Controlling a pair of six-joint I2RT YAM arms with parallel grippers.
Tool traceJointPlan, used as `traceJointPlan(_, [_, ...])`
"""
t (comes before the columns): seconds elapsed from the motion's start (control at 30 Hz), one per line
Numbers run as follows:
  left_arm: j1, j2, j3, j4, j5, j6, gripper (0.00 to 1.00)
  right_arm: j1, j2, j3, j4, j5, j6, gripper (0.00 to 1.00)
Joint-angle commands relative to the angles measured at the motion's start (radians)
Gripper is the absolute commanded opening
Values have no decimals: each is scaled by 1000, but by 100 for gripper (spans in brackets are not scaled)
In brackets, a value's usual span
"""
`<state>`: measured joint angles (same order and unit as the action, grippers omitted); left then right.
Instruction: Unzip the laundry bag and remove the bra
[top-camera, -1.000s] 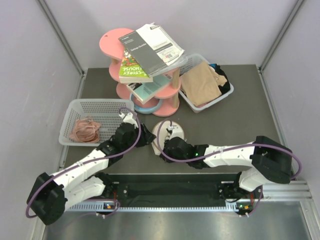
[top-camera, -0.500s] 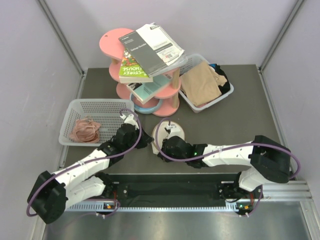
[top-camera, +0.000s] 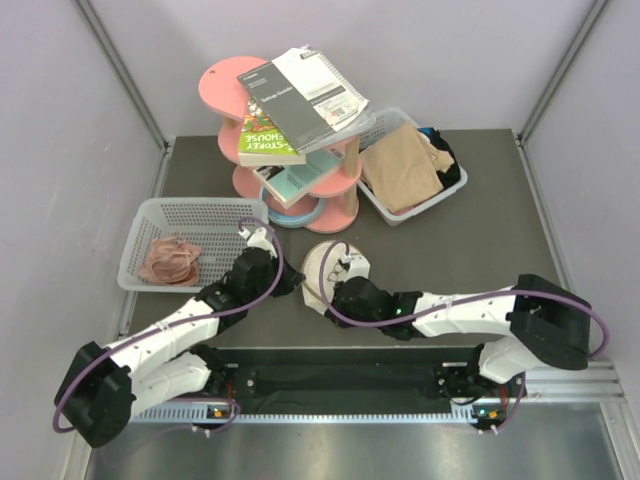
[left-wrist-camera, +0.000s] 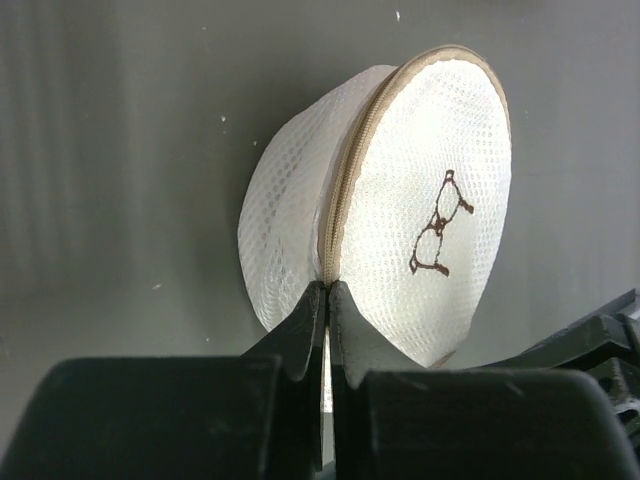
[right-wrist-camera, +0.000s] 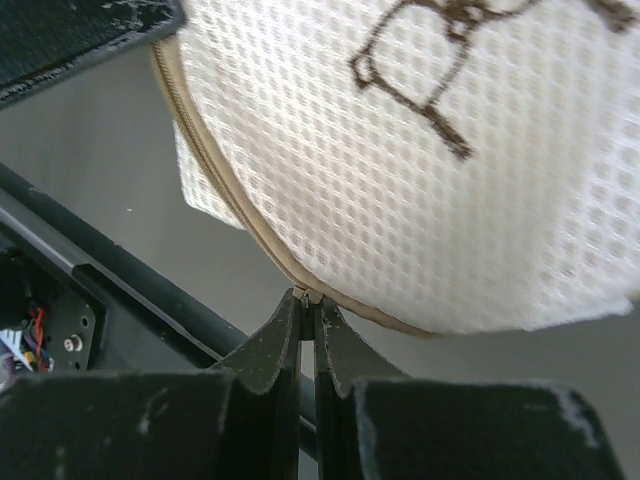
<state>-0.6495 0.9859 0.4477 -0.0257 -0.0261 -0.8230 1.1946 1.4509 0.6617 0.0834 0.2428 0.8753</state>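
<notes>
The laundry bag is a round cream mesh pouch with a brown line drawing, lying on the dark table between my two grippers. In the left wrist view the laundry bag stands on edge with its tan zipper seam facing me. My left gripper is shut on that seam at the bag's near rim; from above the left gripper meets the bag's left side. My right gripper is shut on the small zipper pull at the rim of the laundry bag. The bra is hidden.
A white mesh basket with a pinkish-brown bundle stands at the left. Behind the bag is a pink tiered stand stacked with books. A white tray of tan cloth sits back right.
My left gripper has closed onto the bag's zipper seam. The right gripper stays shut on the pull and has shifted slightly, and the bag has turned a little.
</notes>
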Motion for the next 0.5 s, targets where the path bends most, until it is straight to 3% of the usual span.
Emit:
traceJointPlan(0.0, [7, -24, 20, 1, -63, 36, 0, -15, -90, -37, -56, 72, 11, 0])
traceJointPlan(0.47, [13, -78, 26, -59, -83, 64, 0, -204, -188, -103, -114, 81, -67, 0])
